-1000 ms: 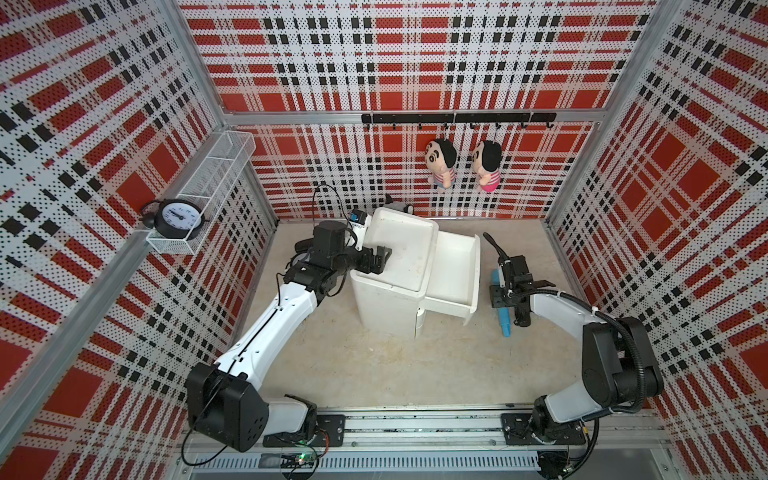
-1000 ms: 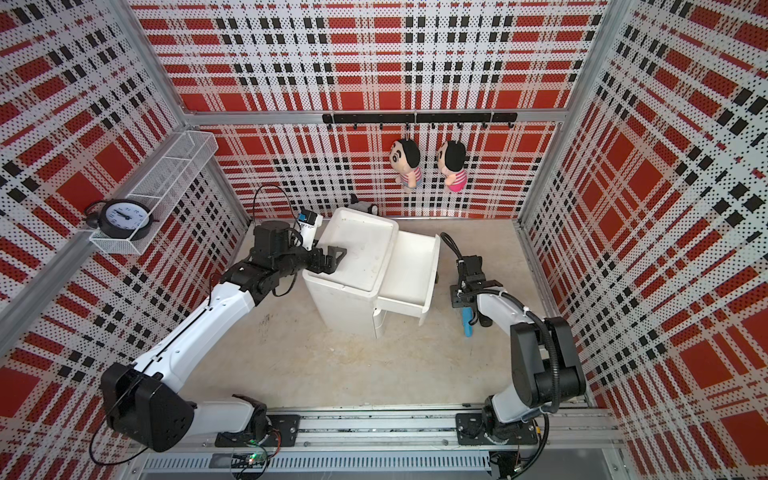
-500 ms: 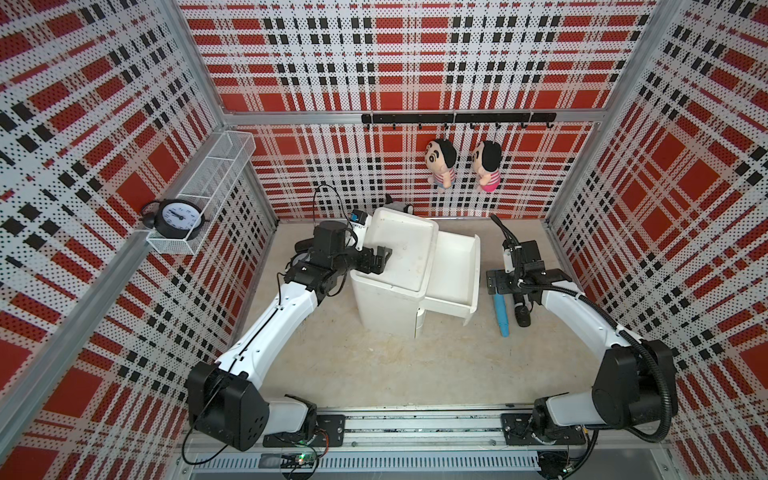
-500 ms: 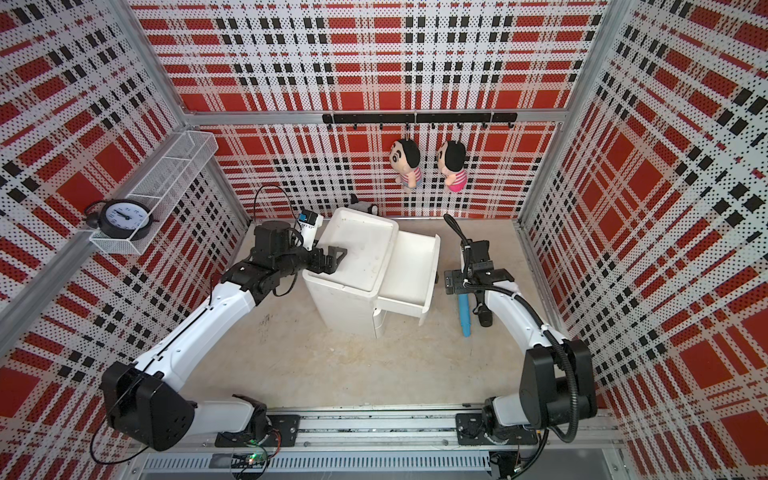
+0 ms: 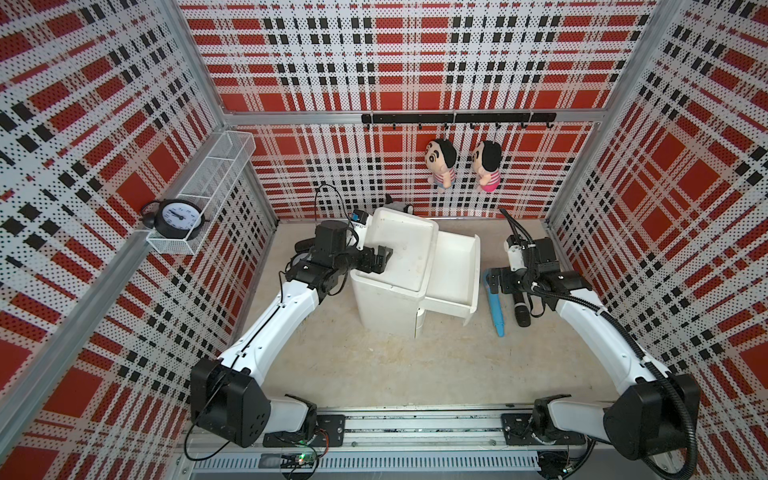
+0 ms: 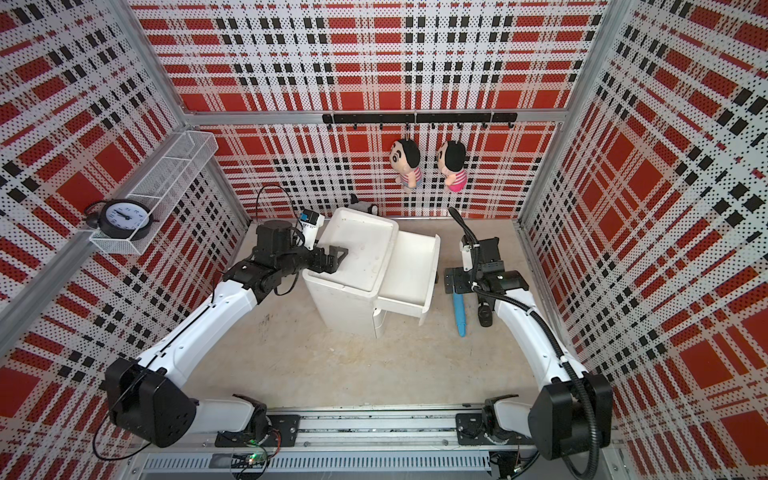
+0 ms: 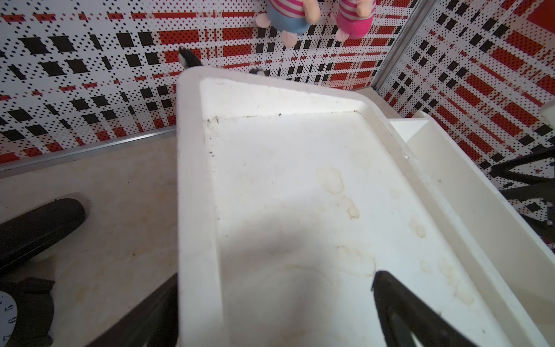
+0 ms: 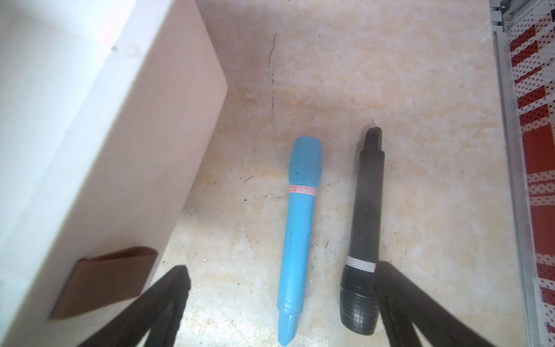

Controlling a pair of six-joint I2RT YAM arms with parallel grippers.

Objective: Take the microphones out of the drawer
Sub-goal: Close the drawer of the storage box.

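Observation:
A black microphone (image 5: 521, 311) (image 6: 484, 316) (image 8: 365, 240) lies on the table to the right of the white cabinet (image 5: 386, 307), parallel to a blue microphone (image 5: 496, 307) (image 6: 460, 311) (image 8: 300, 225). The drawer (image 5: 473, 274) (image 6: 432, 266) stands pulled out and shows nothing inside. My right gripper (image 5: 505, 286) (image 6: 467, 286) (image 8: 282, 270) hovers open above both microphones' ends, holding nothing; one finger is close beside the black head. My left gripper (image 5: 380, 259) (image 6: 334, 257) (image 7: 276, 278) is open, straddling the cabinet's top rim (image 7: 195, 210).
Two plush dolls (image 5: 440, 166) hang from a hook rail on the back wall. A clock (image 5: 178, 214) sits in a wire basket on the left wall. A black cylinder (image 7: 39, 228) lies left of the cabinet. A brown handle (image 8: 105, 279) is on the drawer front.
My right gripper has opened and lifted back from the table, leaving the black microphone lying beside the blue one. The left arm has not moved.

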